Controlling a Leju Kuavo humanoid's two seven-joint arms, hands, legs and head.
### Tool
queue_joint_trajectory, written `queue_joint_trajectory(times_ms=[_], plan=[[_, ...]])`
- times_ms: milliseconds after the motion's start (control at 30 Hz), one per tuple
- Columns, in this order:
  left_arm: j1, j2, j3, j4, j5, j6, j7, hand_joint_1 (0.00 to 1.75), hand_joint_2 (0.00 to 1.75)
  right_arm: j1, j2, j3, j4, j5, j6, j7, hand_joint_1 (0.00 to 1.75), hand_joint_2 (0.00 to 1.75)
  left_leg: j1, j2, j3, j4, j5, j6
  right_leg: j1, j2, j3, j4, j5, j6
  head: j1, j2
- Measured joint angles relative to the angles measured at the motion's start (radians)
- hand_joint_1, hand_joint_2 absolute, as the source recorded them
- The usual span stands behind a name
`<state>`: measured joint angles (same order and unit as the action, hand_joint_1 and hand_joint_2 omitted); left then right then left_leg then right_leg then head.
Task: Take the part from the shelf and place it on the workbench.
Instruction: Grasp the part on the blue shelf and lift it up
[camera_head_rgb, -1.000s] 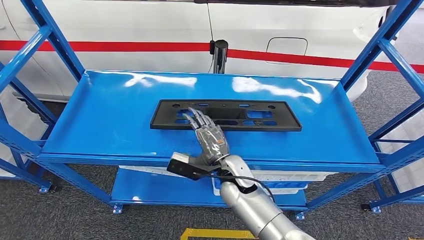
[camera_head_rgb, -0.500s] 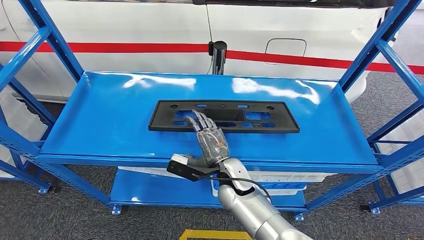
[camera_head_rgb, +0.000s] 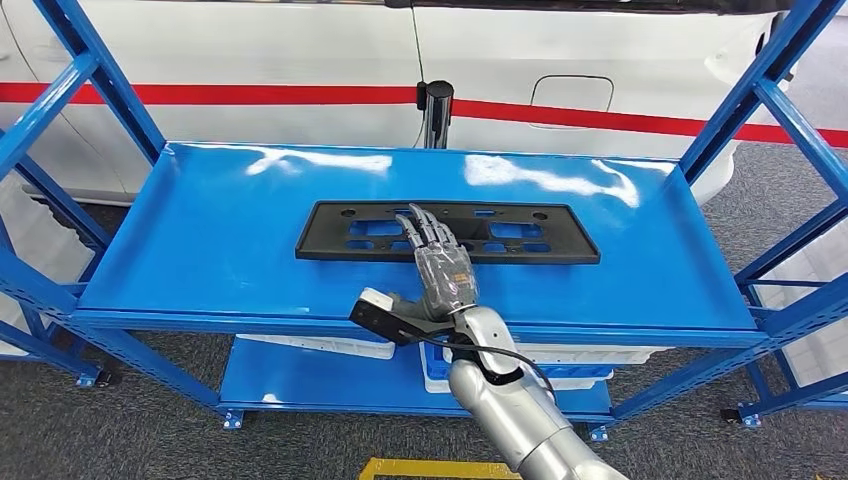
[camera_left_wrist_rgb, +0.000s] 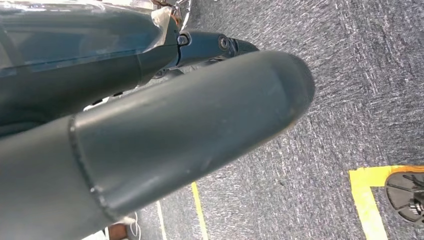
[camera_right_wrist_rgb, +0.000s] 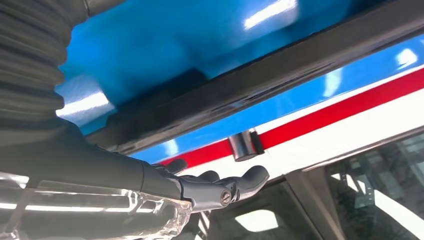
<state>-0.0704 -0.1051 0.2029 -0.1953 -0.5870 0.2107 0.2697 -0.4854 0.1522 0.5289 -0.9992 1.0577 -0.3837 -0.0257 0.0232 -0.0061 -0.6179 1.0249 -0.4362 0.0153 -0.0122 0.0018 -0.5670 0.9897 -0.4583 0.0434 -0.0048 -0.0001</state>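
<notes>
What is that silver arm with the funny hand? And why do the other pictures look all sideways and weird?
That is a robot shaped a bit like a person. The big picture is what it sees from a camera up on its body, looking down. Its silver right arm ends in a right hand, stretched out flat over a long black part full of holes. The part lies on a blue shelf, in front of a white car behind a red barrier belt. The hand holds nothing yet.

The other two pictures come from small cameras on the wrists, so they look tilted. One peeks past the right hand at the black part's edge. The other shows the left hand hanging down above grey carpet.
</notes>
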Motion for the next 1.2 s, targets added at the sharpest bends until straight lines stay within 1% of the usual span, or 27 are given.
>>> queue_joint_trajectory(times_ms=[200, 400, 433, 533, 567, 700, 900, 967, 1033, 1067, 1200], plan=[[0.0, -0.002, 0.002, 0.0, -0.017, 0.001, -0.006, 0.0, 0.0, 0.003, 0.002, -0.04, 0.016, 0.098, 0.006, 0.031, 0.0, 1.75, 0.0, 0.0, 0.0, 0.0, 0.0, 0.0, 0.0, 0.0, 0.0, 0.0, 0.0, 0.0, 0.0, 0.0], [0.0, -0.004, 0.006, 0.0, -0.036, 0.001, -0.006, 0.0, 0.0, -0.028, 0.006, -0.083, 0.091, 0.202, -0.035, 0.083, 0.0, 1.75, 0.0, 0.0, 0.001, 0.0, 0.0, 0.0, 0.0, 0.0, 0.0, 0.0, 0.0, 0.0, 0.0, 0.0], [0.0, -0.004, 0.008, 0.0, -0.04, 0.001, -0.005, 0.0, 0.0, -0.033, 0.006, -0.09, 0.102, 0.219, -0.043, 0.092, 0.21, 1.75, 0.0, 0.0, 0.001, 0.0, 0.0, 0.0, 0.0, 0.0, -0.001, 0.0, 0.0, 0.0, 0.0, 0.0], [0.0, -0.005, 0.018, 0.0, -0.051, 0.001, -0.005, 0.0, 0.0, -0.047, 0.008, -0.111, 0.133, 0.263, -0.058, 0.114, 1.35, 1.75, 0.0, 0.0, 0.003, 0.0, -0.001, -0.001, 0.0, 0.0, -0.004, 0.0, -0.001, 0.0, 0.0, 0.0], [0.0, -0.006, 0.021, 0.0, -0.054, 0.001, -0.005, 0.0, 0.0, -0.049, 0.009, -0.118, 0.142, 0.276, -0.063, 0.121, 1.52, 1.75, 0.0, 0.0, 0.003, 0.0, -0.001, -0.001, 0.0, 0.0, -0.005, 0.0, -0.002, 0.0, 0.0, 0.0], [0.0, -0.006, 0.031, 0.0, -0.065, 0.001, -0.005, 0.0, 0.0, -0.052, 0.008, -0.144, 0.171, 0.313, -0.082, 0.145, 1.57, 1.75, 0.0, -0.001, 0.004, 0.0, -0.002, -0.001, 0.0, 0.0, -0.004, 0.0, -0.003, 0.001, 0.0, 0.0], [0.0, -0.008, 0.032, 0.0, -0.071, 0.002, -0.01, 0.0, 0.0, -0.051, 0.005, -0.164, 0.195, 0.327, -0.089, 0.149, 1.72, 1.75, 0.0, -0.001, 0.004, 0.0, -0.001, -0.001, 0.0, 0.0, -0.001, 0.0, -0.002, 0.001, 0.0, 0.0], [0.0, -0.008, 0.035, 0.0, -0.073, 0.006, -0.024, 0.0, 0.0, -0.05, 0.004, -0.172, 0.198, 0.336, -0.098, 0.149, 1.74, 1.75, 0.0, -0.001, 0.004, 0.0, -0.001, -0.001, 0.0, 0.0, 0.002, 0.0, -0.002, 0.001, 0.0, 0.0], [0.0, -0.009, 0.042, 0.0, -0.073, 0.019, -0.065, 0.0, 0.0, -0.045, 0.003, -0.179, 0.196, 0.347, -0.103, 0.148, 1.75, 1.75, 0.0, -0.001, 0.004, 0.0, -0.001, -0.001, 0.0, 0.0, 0.004, 0.0, -0.002, 0.001, 0.0, 0.0], [0.0, -0.01, 0.047, 0.0, -0.07, 0.031, -0.099, 0.0, 0.0, -0.04, 0.003, -0.183, 0.19, 0.353, -0.104, 0.147, 1.75, 1.75, 0.0, -0.001, 0.004, 0.0, -0.001, -0.001, 0.0, 0.0, 0.005, 0.0, -0.003, 0.002, 0.0, 0.0], [0.0, -0.014, 0.088, -0.001, -0.037, 0.087, -0.288, 0.0, 0.0, 0.004, -0.001, -0.202, 0.123, 0.374, -0.11, 0.129, 1.75, 1.75, 0.0, -0.001, 0.004, 0.0, -0.002, -0.002, 0.0, 0.0, 0.004, 0.0, -0.003, 0.002, 0.0, 0.0]])
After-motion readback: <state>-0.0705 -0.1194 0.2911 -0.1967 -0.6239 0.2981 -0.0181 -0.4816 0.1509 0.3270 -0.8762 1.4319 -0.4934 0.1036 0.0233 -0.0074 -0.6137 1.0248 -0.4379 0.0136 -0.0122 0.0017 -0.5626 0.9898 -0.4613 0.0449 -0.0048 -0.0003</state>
